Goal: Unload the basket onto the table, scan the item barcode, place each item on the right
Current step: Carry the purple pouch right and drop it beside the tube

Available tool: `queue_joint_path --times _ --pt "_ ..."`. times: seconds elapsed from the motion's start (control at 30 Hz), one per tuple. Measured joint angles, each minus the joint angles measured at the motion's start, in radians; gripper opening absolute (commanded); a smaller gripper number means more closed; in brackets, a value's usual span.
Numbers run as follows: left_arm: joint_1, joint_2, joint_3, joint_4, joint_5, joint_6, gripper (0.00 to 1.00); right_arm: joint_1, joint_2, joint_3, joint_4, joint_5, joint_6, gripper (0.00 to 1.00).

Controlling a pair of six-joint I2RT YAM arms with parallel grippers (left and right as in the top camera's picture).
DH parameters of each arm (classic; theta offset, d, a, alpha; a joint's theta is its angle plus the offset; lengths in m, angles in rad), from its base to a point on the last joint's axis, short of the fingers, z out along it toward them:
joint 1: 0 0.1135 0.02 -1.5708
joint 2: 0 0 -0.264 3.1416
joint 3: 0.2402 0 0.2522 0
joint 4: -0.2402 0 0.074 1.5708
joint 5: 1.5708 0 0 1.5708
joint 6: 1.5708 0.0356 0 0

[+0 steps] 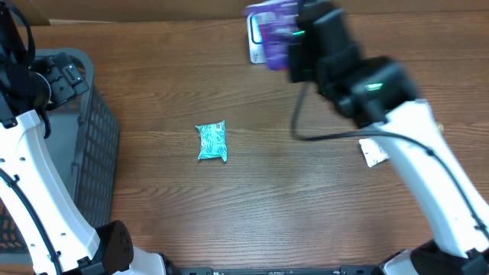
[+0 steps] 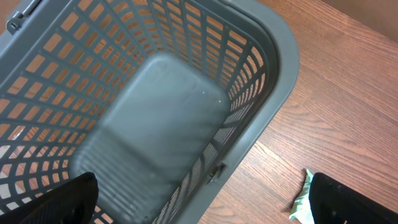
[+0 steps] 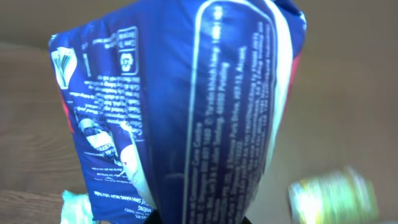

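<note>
Blue-purple packet: we log it clamped in the closed right gripper, seemingly raised, far side of the table. We note the left gripper spread wide, empty, over a grey basket.

We see the basket at the left edge of the table, with the left tool above its open top. Near the middle of the table, right of the basket and well apart from it, lies a packet. From the left wrist it shows outside the basket, on the table. At the far edge, behind and to the right of the packet, the right tool carries a bag. Further right we find a slip on the table beside the right arm, nearer the robot's side than the bag.
</note>
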Motion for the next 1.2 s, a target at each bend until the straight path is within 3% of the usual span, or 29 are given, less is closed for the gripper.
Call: queue_joint_path --times 0.1,0.2,0.37,0.53,0.6,0.67,0.7,0.77,0.87,1.07,1.2 --pt "0.000 0.000 0.000 0.000 0.000 0.000 1.00 -0.119 -0.004 -0.012 -0.170 -0.015 0.229 0.04" --pt "0.000 0.000 0.000 0.000 0.000 0.000 0.99 -0.241 -0.003 -0.099 -0.230 -0.029 0.418 0.04" --pt "0.000 0.000 0.000 0.000 0.000 0.000 1.00 -0.370 0.003 -0.315 -0.135 -0.065 0.555 0.04" --pt "0.000 0.000 0.000 0.000 0.000 0.000 1.00 -0.443 0.011 -0.457 -0.073 -0.091 0.600 0.04" --pt "0.000 0.000 0.000 0.000 0.000 0.000 1.00 -0.469 0.011 -0.485 -0.071 -0.091 0.608 0.19" --pt "0.000 0.000 0.000 0.000 0.000 0.000 1.00 -0.499 0.011 -0.499 -0.076 -0.092 0.605 0.65" --pt "0.000 0.000 0.000 0.000 0.000 0.000 1.00 -0.512 0.011 -0.502 -0.081 -0.091 0.602 0.78" --pt "0.000 0.000 0.000 0.000 0.000 0.000 1.00 -0.532 0.011 -0.502 -0.079 -0.098 0.563 0.89" --pt "0.000 0.000 0.000 0.000 0.000 0.000 0.99 -0.544 0.011 -0.500 -0.066 -0.165 0.431 0.95" --pt "0.000 0.000 0.000 0.000 0.000 0.000 1.00 -0.525 0.011 -0.395 -0.079 -0.357 0.186 0.94" --pt "0.000 0.000 0.000 0.000 0.000 0.000 1.00 -0.476 0.011 -0.341 -0.026 -0.467 0.097 0.94"
